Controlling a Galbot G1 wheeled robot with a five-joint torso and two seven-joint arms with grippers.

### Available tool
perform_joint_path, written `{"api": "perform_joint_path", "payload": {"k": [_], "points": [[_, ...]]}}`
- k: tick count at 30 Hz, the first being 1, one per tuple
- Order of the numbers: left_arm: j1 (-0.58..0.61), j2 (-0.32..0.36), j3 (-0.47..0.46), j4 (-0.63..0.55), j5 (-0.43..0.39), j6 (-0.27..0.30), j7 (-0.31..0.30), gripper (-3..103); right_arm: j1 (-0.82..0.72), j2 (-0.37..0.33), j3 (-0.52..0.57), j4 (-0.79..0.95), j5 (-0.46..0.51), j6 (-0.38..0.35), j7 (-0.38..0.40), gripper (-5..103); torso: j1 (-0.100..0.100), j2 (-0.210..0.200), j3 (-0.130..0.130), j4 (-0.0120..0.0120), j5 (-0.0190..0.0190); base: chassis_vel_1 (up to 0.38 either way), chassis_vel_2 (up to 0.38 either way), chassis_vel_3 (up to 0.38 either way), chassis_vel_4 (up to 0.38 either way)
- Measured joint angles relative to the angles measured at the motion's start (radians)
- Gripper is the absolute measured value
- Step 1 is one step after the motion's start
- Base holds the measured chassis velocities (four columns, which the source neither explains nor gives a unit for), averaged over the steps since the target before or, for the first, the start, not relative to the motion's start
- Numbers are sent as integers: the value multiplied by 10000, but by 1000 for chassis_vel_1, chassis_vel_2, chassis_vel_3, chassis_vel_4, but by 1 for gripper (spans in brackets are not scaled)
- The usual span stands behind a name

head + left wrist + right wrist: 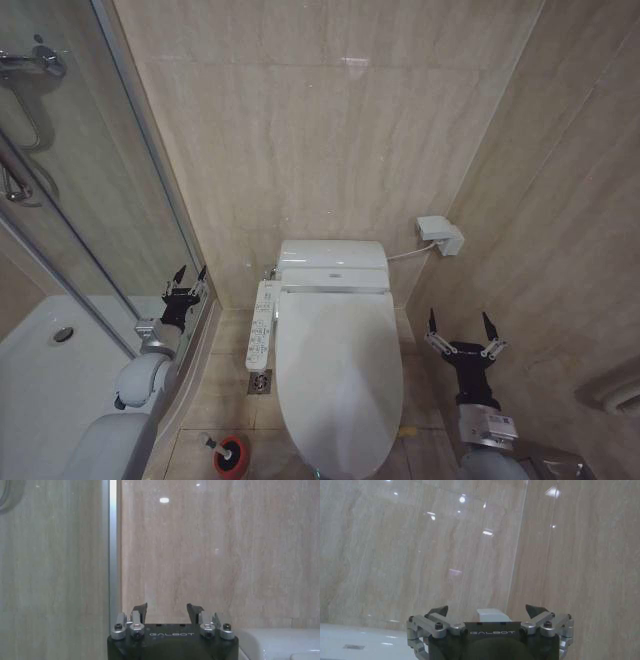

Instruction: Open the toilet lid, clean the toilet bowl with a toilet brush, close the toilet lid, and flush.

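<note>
At six o'clock from the tank, the toilet lid (338,375) lies closed, so I judge opening comes first, with my left gripper (189,272) part open and right gripper (462,322) spread wide, both empty.

Both arms are built of rounded pale grey shells that narrow to black wrists ringed with a silver metal collar. The left pincer (190,272) and the right pincer (461,322) each carry two dark, pointed fingers (141,610) set on silver linkage bars fastened with small black screws. The glossy black wrist housing bears the word GALBOT in pale letters, with a row of small square holes just above it.
</note>
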Motion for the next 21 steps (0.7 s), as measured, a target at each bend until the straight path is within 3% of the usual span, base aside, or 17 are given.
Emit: {"api": "perform_joint_path", "payload": {"k": [21], "points": [[-288, -46, 89, 373, 56, -60, 101, 57, 0, 0, 0, -1, 0, 0, 0, 100, 1, 0, 0, 0, 1, 0, 0, 0, 0]]}}
